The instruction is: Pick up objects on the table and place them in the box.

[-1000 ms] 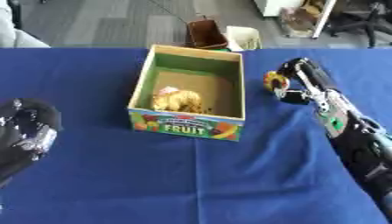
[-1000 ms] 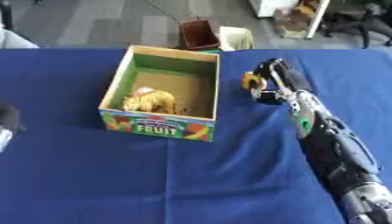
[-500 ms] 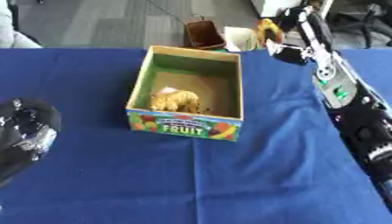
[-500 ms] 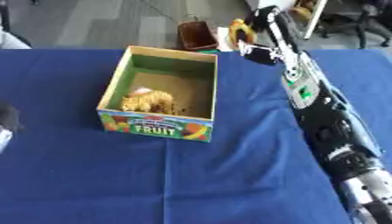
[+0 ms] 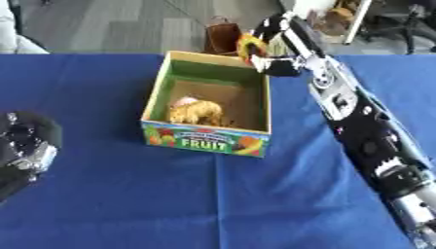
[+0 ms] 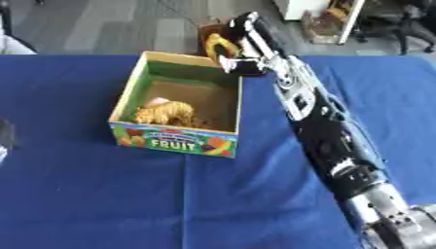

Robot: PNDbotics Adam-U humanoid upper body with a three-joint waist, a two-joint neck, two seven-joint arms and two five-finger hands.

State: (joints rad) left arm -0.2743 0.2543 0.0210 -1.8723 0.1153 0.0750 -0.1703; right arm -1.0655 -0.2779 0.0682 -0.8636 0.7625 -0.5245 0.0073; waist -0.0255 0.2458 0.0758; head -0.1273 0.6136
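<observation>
The fingers of the right hand are curled round a small yellow and red object, held above the far right corner of the box. A tan toy animal lies inside the box, which stands on the blue table. The left hand hovers at the left edge, fingers curled on nothing.

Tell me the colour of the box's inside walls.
Green inside walls on the box, above a brown floor; clearest in the left eye view.
</observation>
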